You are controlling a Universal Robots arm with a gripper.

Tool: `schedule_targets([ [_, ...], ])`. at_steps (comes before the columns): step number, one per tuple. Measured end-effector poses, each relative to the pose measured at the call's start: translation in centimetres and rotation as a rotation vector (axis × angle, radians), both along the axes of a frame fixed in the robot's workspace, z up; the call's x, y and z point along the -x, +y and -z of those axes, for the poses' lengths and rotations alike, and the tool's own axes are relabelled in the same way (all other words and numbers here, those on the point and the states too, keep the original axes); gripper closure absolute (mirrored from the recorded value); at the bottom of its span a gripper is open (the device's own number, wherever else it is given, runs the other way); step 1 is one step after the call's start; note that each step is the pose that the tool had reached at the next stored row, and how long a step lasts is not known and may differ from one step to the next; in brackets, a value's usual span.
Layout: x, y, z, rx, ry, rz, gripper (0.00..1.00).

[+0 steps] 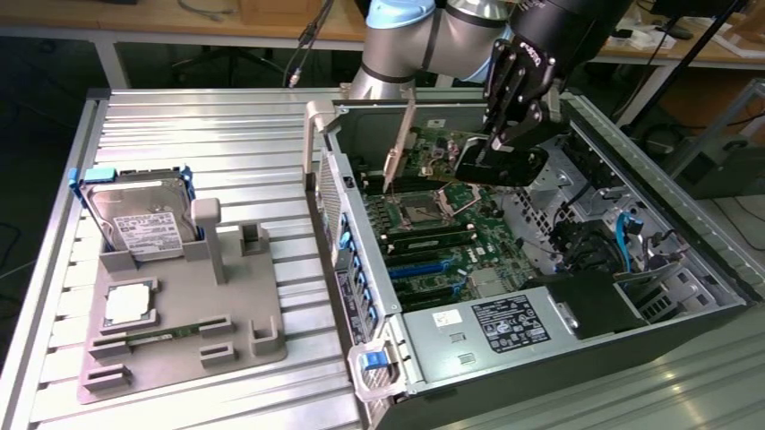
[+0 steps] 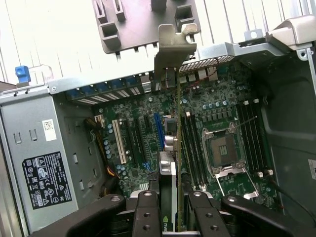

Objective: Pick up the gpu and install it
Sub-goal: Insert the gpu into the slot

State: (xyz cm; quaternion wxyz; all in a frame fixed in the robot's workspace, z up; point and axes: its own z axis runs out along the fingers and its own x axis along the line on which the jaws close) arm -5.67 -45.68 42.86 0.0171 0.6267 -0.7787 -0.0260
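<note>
The gpu (image 1: 478,168) hangs inside the open computer case (image 1: 358,269), above the motherboard (image 1: 442,242) near the processor socket (image 1: 425,213). Its black cooler block faces the exterior view's right, and its silver end bracket (image 1: 400,143) points toward the case's rear wall. My gripper (image 1: 517,134) is shut on the gpu from above. In the wrist view the gpu (image 2: 170,177) appears edge-on between my fingers (image 2: 148,212), with my gripper (image 2: 173,219) closed on its sides. The bracket (image 2: 175,47) is higher than the rear slot openings, off to the processor socket's side.
A grey fixture tray (image 1: 239,331) on the ribbed metal table holds a hard drive (image 1: 138,215) upright, a processor chip (image 1: 128,305) and a narrow memory stick (image 1: 156,336). The power supply (image 1: 508,322) fills the case's near end. Drive bays and cables (image 1: 622,242) crowd the exterior view's right.
</note>
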Motion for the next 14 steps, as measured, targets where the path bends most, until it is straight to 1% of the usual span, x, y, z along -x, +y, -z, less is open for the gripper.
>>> schedule_targets([
  [3,-0.02,0.00,0.00,0.0001,0.0000,-0.014,0.73],
  [7,-0.21,0.00,0.00,0.0000,0.0000,-0.046,0.73],
  [9,-0.30,0.00,0.01,0.0000,0.0000,-0.073,0.73],
  [11,-0.33,0.00,0.02,0.0000,0.0000,-0.113,0.73],
  [14,-0.44,0.00,0.06,-0.0001,0.0000,-0.151,0.73],
])
